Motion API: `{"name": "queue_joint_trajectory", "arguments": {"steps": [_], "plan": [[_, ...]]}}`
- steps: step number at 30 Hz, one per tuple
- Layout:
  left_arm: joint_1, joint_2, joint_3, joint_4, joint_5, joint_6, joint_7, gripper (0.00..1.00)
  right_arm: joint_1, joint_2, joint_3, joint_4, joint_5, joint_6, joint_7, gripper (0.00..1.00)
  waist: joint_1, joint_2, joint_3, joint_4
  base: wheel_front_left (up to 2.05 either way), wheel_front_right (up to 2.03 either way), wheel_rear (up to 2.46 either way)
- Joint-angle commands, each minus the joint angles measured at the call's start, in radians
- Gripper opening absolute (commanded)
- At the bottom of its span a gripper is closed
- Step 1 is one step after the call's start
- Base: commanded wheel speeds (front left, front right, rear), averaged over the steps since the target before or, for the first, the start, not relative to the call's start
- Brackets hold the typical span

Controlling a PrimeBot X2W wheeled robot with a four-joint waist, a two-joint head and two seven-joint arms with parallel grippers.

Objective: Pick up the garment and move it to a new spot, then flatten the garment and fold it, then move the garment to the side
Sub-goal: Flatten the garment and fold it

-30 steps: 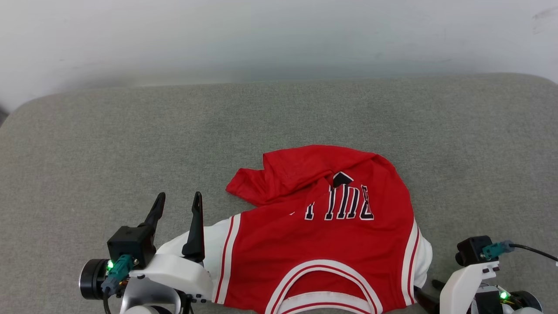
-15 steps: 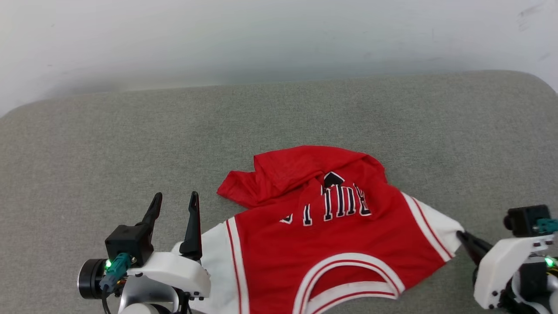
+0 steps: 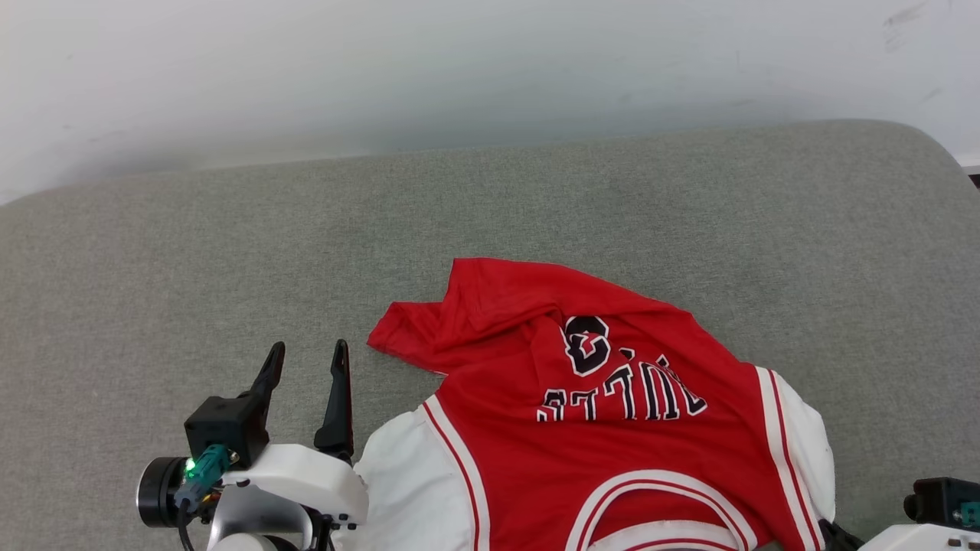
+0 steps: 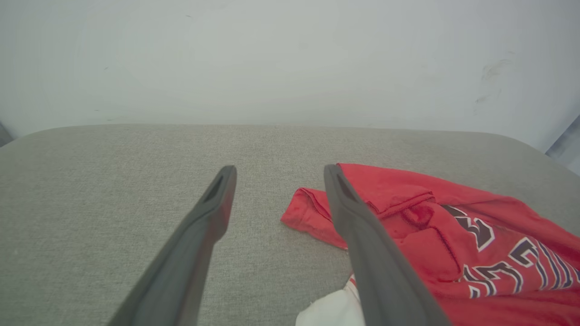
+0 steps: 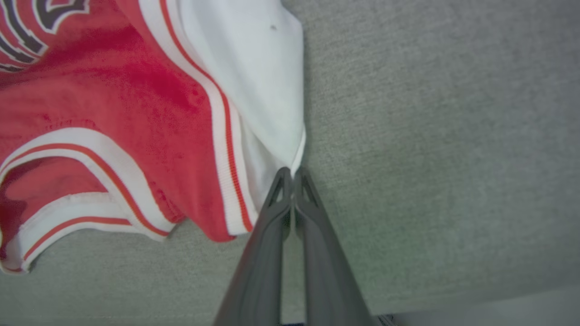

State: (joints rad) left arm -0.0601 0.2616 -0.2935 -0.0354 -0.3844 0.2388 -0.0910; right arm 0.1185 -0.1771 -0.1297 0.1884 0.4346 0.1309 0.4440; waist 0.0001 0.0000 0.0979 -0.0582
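The garment [image 3: 612, 444], a red shirt with white sleeves and black lettering face up, lies crumpled on the grey cushion [image 3: 536, 199], its far hem bunched and folded over. My right gripper [image 5: 292, 174] is shut on the edge of the white right sleeve [image 5: 258, 68]; in the head view its dark fingers [image 3: 836, 530] poke out under that sleeve at the lower right. My left gripper [image 3: 308, 352] stands open just left of the shirt's left sleeve [image 3: 406, 490], with nothing between its fingers. The left wrist view shows the same gripper [image 4: 279, 168] with the garment [image 4: 453, 240] to its right.
The grey cushion's rounded far edge meets a pale wall [image 3: 459, 69]. Bare cushion stretches to the left of and beyond the shirt. The cushion's near edge [image 5: 453, 303] runs close behind my right gripper.
My right gripper has shut on the right sleeve and drawn it outward, then back toward the near edge. The shirt has spread and turned, showing more lettering. The left gripper stayed open.
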Motion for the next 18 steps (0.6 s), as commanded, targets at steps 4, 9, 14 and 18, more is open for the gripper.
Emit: {"name": "queue_joint_trajectory", "arguments": {"steps": [4,9,14,18], "plan": [[0.012,0.006,0.0,0.007,-0.007,0.003,0.002,1.0,-0.03,0.01,-0.011,0.016,0.0,0.0,-0.138,1.0,-0.0001,0.0,-0.014,-0.006,0.0,0.0,0.0],[0.029,0.009,0.001,0.014,-0.015,0.007,0.002,1.0,-0.051,0.005,-0.01,-0.007,-0.031,0.0,-0.329,1.0,-0.0001,0.0,-0.039,-0.009,0.0,0.0,0.0],[0.044,0.007,0.001,0.027,-0.024,0.007,-0.001,1.0,-0.055,0.001,-0.003,-0.04,-0.091,0.0,-0.455,1.0,-0.0001,0.0,-0.069,-0.006,0.0,0.0,0.0],[0.067,0.008,0.007,0.049,-0.039,0.011,-0.004,1.0,-0.046,0.006,0.027,-0.086,-0.14,0.0,-0.5,1.0,-0.0001,0.0,-0.097,-0.004,0.0,0.0,0.0]]}}
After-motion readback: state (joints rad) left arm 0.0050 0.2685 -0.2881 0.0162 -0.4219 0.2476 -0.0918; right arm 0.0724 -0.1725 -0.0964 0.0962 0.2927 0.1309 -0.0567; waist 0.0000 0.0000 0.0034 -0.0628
